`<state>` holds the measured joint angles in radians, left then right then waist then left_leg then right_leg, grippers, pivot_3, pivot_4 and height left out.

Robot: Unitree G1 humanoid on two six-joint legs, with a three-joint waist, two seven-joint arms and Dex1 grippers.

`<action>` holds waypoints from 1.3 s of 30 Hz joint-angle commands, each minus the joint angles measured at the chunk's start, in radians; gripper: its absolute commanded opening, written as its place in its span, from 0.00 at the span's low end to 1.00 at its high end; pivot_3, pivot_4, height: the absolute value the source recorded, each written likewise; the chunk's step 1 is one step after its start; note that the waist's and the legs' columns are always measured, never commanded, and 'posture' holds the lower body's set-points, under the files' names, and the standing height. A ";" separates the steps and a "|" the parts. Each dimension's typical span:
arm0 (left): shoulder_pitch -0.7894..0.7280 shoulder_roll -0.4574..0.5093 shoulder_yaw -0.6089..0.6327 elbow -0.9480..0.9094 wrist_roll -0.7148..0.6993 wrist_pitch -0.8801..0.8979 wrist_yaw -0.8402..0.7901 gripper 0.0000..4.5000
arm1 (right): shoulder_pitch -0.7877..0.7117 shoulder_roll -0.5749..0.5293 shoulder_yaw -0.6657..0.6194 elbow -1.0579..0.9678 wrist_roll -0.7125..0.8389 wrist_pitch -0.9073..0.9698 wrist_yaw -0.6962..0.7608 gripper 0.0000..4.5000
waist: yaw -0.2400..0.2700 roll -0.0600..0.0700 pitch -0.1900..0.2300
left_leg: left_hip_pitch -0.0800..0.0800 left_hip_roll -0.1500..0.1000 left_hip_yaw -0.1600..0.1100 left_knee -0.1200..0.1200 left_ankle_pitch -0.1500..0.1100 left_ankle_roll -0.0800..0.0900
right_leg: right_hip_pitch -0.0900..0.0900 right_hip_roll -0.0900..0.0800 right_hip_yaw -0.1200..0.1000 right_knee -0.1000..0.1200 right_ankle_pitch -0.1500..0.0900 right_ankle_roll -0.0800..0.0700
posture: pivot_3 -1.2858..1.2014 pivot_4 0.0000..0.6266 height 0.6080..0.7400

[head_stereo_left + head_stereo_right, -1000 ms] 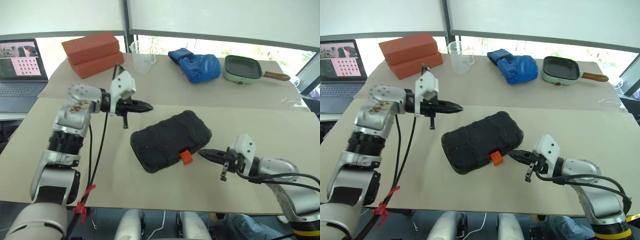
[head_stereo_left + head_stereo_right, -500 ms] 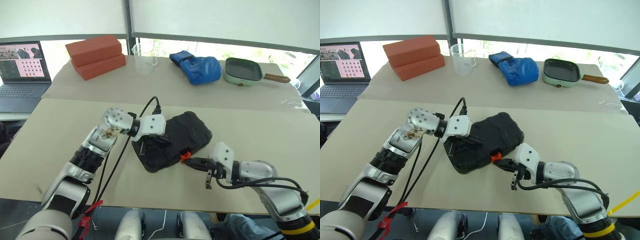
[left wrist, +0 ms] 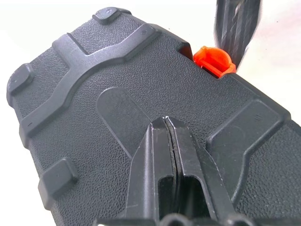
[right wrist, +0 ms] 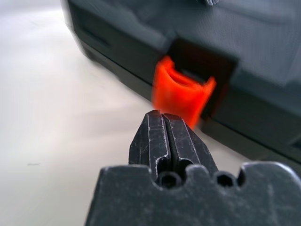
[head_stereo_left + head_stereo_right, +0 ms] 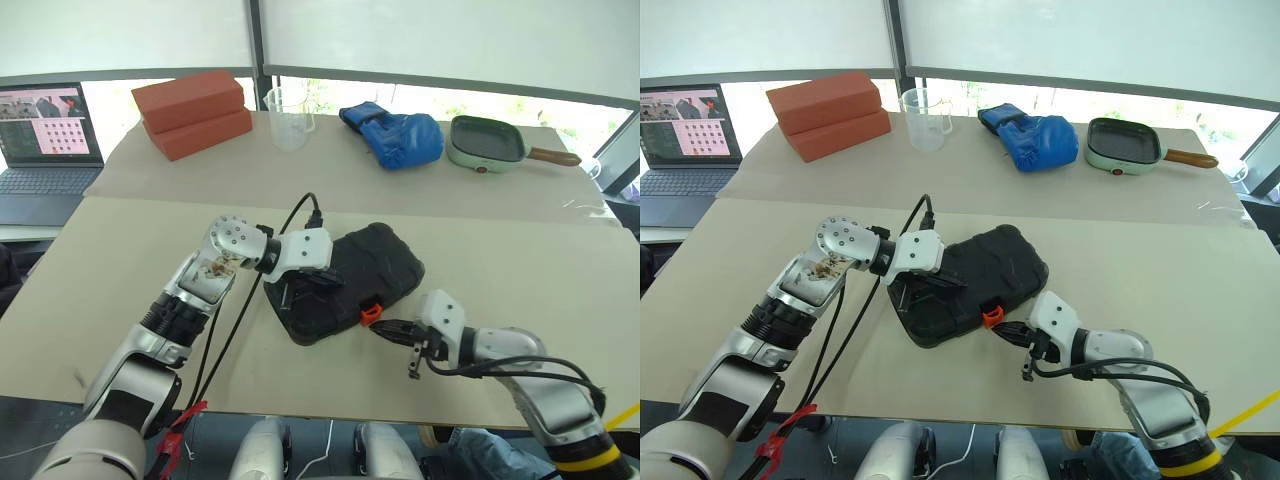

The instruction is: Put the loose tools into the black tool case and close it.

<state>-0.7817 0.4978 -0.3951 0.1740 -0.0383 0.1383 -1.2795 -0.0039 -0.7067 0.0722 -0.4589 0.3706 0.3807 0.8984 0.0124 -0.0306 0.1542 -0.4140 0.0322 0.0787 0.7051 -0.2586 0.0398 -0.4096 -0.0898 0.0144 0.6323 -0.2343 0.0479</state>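
Here the closed-fingered left gripper [image 5: 325, 281] rests on the shut black tool case [image 5: 375, 262] mid-frame, the closed right gripper [image 5: 383, 327] just beside its orange latch [image 5: 371, 313].

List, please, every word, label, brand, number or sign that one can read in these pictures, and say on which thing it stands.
No text can be read.
Laptop screen: a grid of small pictures, too small to read.
Measuring cup: no readable marks.
Black tool case: only moulded ribs, no lettering; its orange latch is plain.
Blue glove, red bricks, green pan: nothing readable.
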 commanded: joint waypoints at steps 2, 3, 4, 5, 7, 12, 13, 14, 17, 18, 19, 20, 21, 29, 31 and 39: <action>0.004 0.001 -0.011 0.032 0.024 0.004 0.004 0.01 | 0.001 -0.028 -0.130 -0.131 0.185 0.097 0.015 0.00 | 0.000 0.000 0.000 | 0.001 0.000 -0.001 0.000 0.000 0.000 | 0.001 0.000 0.000 0.000 0.000 0.000 | 0.52 0.24 0.99; 0.002 0.000 -0.011 0.035 0.024 0.003 0.005 0.01 | -0.011 -0.024 -0.132 -0.131 0.186 0.110 -0.003 0.00 | -0.001 0.000 0.000 | 0.003 0.000 -0.001 0.000 0.000 0.000 | 0.003 0.000 -0.001 -0.001 0.000 0.000 | 0.52 0.24 0.99; 0.001 -0.001 -0.011 0.038 0.024 0.002 0.006 0.01 | -0.022 -0.021 -0.128 -0.128 0.179 0.116 -0.017 0.00 | -0.001 0.000 0.000 | 0.004 0.000 -0.001 -0.001 0.000 0.000 | 0.004 0.000 0.000 -0.001 0.000 0.000 | 0.52 0.24 0.99; 0.001 -0.003 -0.012 0.040 0.025 0.000 0.007 0.01 | -0.033 -0.019 -0.116 -0.119 0.161 0.115 -0.028 0.00 | -0.001 0.000 0.000 | 0.005 0.000 -0.001 -0.001 0.000 0.000 | 0.005 0.000 0.000 -0.001 0.000 0.000 | 0.52 0.24 0.99; 0.000 -0.006 -0.013 0.043 0.026 -0.003 0.009 0.01 | -0.052 -0.013 -0.088 -0.100 0.127 0.111 -0.048 0.00 | -0.001 0.000 0.000 | 0.006 0.000 -0.001 -0.002 0.000 0.000 | 0.005 0.000 0.000 -0.001 0.000 0.000 | 0.52 0.24 0.99; -0.002 -0.011 -0.014 0.046 0.028 -0.005 0.009 0.01 | -0.085 0.021 -0.036 -0.041 0.071 0.088 -0.076 0.00 | 0.001 0.000 0.000 | 0.005 0.000 -0.001 -0.002 0.000 0.000 | 0.005 0.000 0.000 -0.001 0.000 0.000 | 0.52 0.24 0.99; -0.003 -0.011 -0.014 0.048 0.029 -0.006 0.009 0.01 | -0.089 0.026 -0.023 -0.024 0.056 0.083 -0.078 0.00 | 0.001 0.000 0.000 | 0.005 0.000 -0.001 -0.002 0.000 0.000 | 0.005 -0.001 0.000 -0.001 0.000 0.000 | 0.52 0.24 0.99; -0.004 -0.012 -0.014 0.049 0.029 -0.007 0.009 0.01 | -0.089 0.027 -0.011 -0.011 0.039 0.077 -0.077 0.00 | 0.000 0.000 0.000 | 0.005 0.000 0.000 -0.002 0.000 0.000 | 0.005 -0.001 0.000 -0.001 0.000 0.000 | 0.52 0.24 0.99; -0.009 -0.013 -0.013 0.054 0.030 -0.007 0.010 0.01 | -0.068 0.015 0.008 0.004 0.005 0.045 -0.058 0.00 | 0.000 0.000 0.000 | 0.005 0.000 0.000 -0.002 0.000 0.000 | 0.005 0.000 0.000 -0.001 0.000 0.000 | 0.52 0.24 0.99; -0.011 -0.013 -0.012 0.055 0.030 -0.007 0.010 0.01 | -0.061 0.017 0.001 0.001 0.008 0.040 -0.056 0.00 | 0.000 0.000 0.000 | 0.006 0.000 0.000 -0.002 0.000 0.000 | 0.005 0.000 0.000 -0.001 0.000 0.000 | 0.52 0.24 0.99; -0.012 -0.014 -0.012 0.056 0.030 -0.006 0.011 0.01 | -0.058 0.022 -0.011 -0.005 0.019 0.043 -0.058 0.00 | 0.000 0.000 0.000 | 0.005 0.000 0.000 -0.002 0.000 0.000 | 0.005 0.000 0.000 -0.001 0.000 0.000 | 0.52 0.24 0.99; -0.012 -0.013 -0.011 0.056 0.030 -0.006 0.012 0.01 | -0.057 0.026 -0.029 -0.017 0.038 0.058 -0.063 0.00 | 0.000 0.000 0.000 | 0.005 0.000 0.000 -0.002 0.000 0.000 | 0.005 0.000 0.000 -0.001 0.000 0.000 | 0.52 0.24 0.99; -0.012 -0.013 -0.010 0.056 0.030 -0.005 0.013 0.01 | -0.056 0.027 -0.044 -0.029 0.053 0.069 -0.068 0.00 | 0.000 0.000 0.000 | 0.005 0.000 0.000 -0.002 0.000 0.000 | 0.005 0.000 0.000 -0.001 0.000 0.000 | 0.52 0.24 0.99; -0.003 -0.018 -0.012 0.058 0.031 -0.009 0.020 0.01 | -0.007 0.005 -0.126 -0.129 0.149 0.151 -0.082 0.00 | 0.001 0.000 0.000 | 0.005 0.000 -0.001 -0.002 0.000 0.000 | 0.005 0.000 0.000 -0.001 0.000 0.000 | 0.52 0.24 0.99; -0.005 -0.023 -0.014 0.059 0.031 -0.010 0.022 0.01 | 0.017 -0.007 -0.118 -0.134 0.129 0.139 -0.076 0.00 | 0.001 0.000 0.000 | 0.005 0.000 -0.001 -0.002 0.000 0.000 | 0.005 0.000 0.000 -0.001 0.000 0.000 | 0.52 0.24 0.99; -0.011 -0.030 -0.018 0.060 0.032 -0.011 0.018 0.01 | -0.013 0.039 -0.059 -0.097 0.089 0.131 -0.122 0.00 | -0.001 0.000 0.000 | 0.005 0.000 -0.001 -0.002 0.000 0.000 | 0.004 0.000 0.000 -0.002 0.000 0.000 | 0.52 0.24 0.99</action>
<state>-0.7898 0.4659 -0.3934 0.2161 -0.0349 0.1281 -1.2569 -0.0006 -0.6771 0.0009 -0.5549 0.4704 0.5274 0.7838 0.0118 -0.0307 0.1542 -0.4088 0.0323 0.0780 0.7029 -0.2589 0.0400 -0.4051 -0.0900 0.0142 0.6306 -0.2347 0.0475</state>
